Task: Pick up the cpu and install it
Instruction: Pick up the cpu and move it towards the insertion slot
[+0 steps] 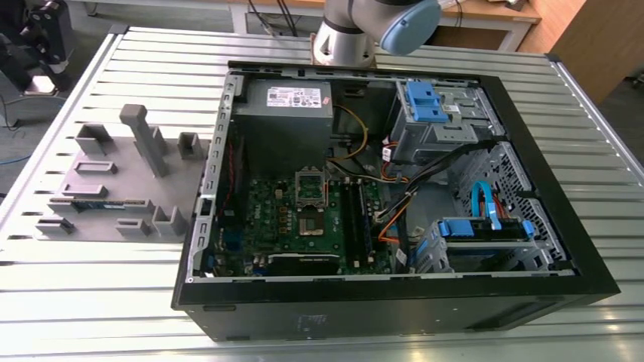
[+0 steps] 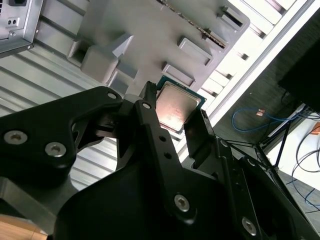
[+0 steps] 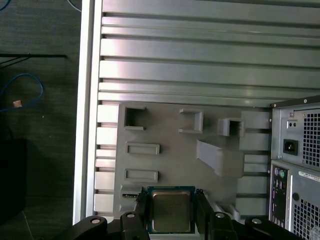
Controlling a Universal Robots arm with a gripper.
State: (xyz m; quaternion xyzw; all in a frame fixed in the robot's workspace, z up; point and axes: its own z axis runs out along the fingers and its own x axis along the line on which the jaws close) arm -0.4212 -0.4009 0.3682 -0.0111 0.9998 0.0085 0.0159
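Note:
The cpu (image 3: pixel 171 211), a small square chip with a shiny metal top and a green edge, sits between the two black fingers (image 3: pixel 141 209) of my gripper (image 3: pixel 171 200), which is shut on it. In the second wrist view the cpu (image 2: pixel 176 106) is likewise clamped in the gripper (image 2: pixel 175 114), high above the grey holder tray (image 2: pixel 150 30). The open computer case (image 1: pixel 393 188) lies on the table, its green motherboard (image 1: pixel 271 219) facing up with the dark square socket (image 1: pixel 309 200) near the middle.
The grey holder tray (image 1: pixel 111 181) with upright blocks lies on the slatted metal table (image 1: pixel 101 302), to the exterior view's left of the case, and holds a long green memory stick (image 1: pixel 101 204). The arm (image 1: pixel 352 30) rises behind the case. Cables and blue drive brackets (image 1: pixel 427 102) crowd the case.

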